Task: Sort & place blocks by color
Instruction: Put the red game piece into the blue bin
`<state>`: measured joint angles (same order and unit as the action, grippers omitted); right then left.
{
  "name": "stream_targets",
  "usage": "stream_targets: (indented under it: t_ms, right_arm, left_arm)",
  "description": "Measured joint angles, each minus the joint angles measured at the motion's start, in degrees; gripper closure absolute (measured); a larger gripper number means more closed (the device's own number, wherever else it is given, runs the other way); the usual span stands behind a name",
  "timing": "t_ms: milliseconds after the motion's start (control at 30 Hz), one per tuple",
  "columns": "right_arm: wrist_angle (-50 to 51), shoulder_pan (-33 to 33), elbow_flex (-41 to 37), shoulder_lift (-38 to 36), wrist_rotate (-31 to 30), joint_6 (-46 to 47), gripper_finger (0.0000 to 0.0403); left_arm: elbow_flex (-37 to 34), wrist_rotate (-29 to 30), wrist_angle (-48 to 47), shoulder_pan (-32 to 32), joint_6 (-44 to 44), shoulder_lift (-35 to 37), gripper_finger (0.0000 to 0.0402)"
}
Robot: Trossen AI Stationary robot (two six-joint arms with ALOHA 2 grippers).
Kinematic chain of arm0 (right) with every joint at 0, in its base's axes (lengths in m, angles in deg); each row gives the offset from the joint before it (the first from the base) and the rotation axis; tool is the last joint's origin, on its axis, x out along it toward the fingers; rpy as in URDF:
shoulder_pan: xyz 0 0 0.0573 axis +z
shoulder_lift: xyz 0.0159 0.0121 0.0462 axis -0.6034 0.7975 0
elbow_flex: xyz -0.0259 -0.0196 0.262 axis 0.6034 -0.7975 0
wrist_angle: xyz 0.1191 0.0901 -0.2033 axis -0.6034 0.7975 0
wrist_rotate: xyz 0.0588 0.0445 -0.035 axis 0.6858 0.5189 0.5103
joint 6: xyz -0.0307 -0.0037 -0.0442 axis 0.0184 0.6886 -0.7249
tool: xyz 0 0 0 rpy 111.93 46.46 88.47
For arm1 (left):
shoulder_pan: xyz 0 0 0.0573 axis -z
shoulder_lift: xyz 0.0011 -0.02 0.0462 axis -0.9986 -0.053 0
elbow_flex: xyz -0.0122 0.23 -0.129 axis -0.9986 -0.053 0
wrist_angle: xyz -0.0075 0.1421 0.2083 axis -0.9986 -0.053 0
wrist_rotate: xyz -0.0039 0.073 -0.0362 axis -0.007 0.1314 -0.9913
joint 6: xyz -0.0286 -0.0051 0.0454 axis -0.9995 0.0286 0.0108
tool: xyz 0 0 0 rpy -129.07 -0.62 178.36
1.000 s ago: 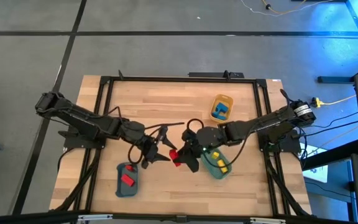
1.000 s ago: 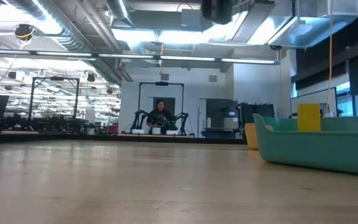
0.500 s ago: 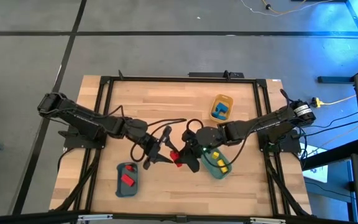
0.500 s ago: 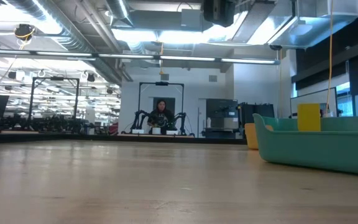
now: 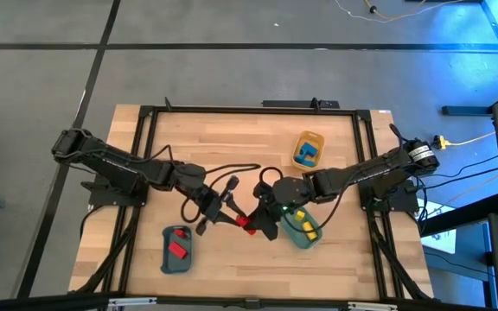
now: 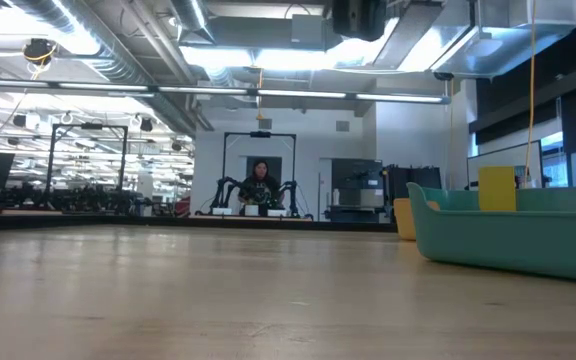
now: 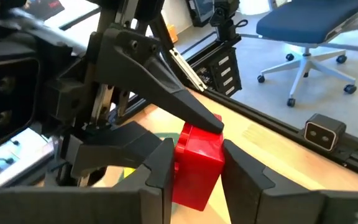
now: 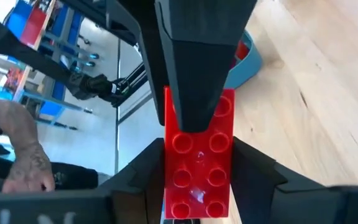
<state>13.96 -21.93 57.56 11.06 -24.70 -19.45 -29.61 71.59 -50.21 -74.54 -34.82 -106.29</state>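
Observation:
A red block [image 5: 245, 223] hangs above the table's middle between both grippers. My left gripper [image 5: 237, 217] comes at it from the table's left and is shut on it; in its wrist view the block [image 7: 197, 165] sits between its fingers. My right gripper [image 5: 256, 225] comes from the right and is also shut on the block [image 8: 197, 155]. A slate-blue tray [image 5: 177, 250] with a red block [image 5: 177, 250] lies near left. A teal tray [image 5: 301, 230] holds yellow blocks. A yellow tray [image 5: 309, 149] holds blue blocks. My left gripper pinches the red block's end [image 7: 178, 163] between its two fingers, coming nearly level from the table's left. One finger [image 8: 197, 74] lies on the studded face. The block is lifted clear of the table. My right gripper pinches the block's two long sides [image 8: 166, 180] near its other end between both fingers, slanting down from the table's right. The block points along the fingers, studded face toward the wrist camera, clear of the table.
In the low view the teal tray [image 6: 508, 235] with a yellow block [image 6: 496, 188] stands at the right, the yellow tray [image 6: 405, 217] behind it. A black cable [image 5: 232, 171] loops over the table's middle. A black frame [image 5: 249, 110] runs around the table.
My left gripper has stayed at the red block in my right gripper, has rolled a little, and its wide-spread fingers have shut on the block. The block has stayed in place in the air.

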Motion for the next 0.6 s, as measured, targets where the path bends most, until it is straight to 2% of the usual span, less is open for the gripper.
stream_targets:
  t_ms: [67,200,300,400,500,600]
  right_arm:
    - [0.34,-0.02,0.0,-0.17,-0.25,1.32,0.025]
    - [2.07,-0.8,-0.01,-2.01,-0.53,3.23,0.0147]
    - [7.12,-1.63,0.07,-4.45,0.6,3.36,0.0094]
    - [12.49,-1.84,0.07,-7.19,-0.6,3.05,0.0078]
    - [17.38,-1.85,0.09,-10.27,-3.97,2.13,0.0076]
    - [23.78,-1.81,0.11,-12.47,-7.17,1.99,0.0077]
  left_arm:
    - [0.0,-0.02,-0.73,-0.47,-1.08,0.04,0.0312]
    - [0.06,0.85,-2.84,-1.53,-2.59,0.44,0.0313]
    - [-0.24,0.82,-6.26,-2.47,-3.16,1.47,0.0313]
    - [0.09,0.66,-7.87,-3.63,-3.01,2.89,0.0313]
    - [-0.2,0.87,-13.91,-4.97,-3.19,5.31,0.0313]
    - [-0.12,0.6,-17.94,-6.06,-6.98,7.2,0.0313]
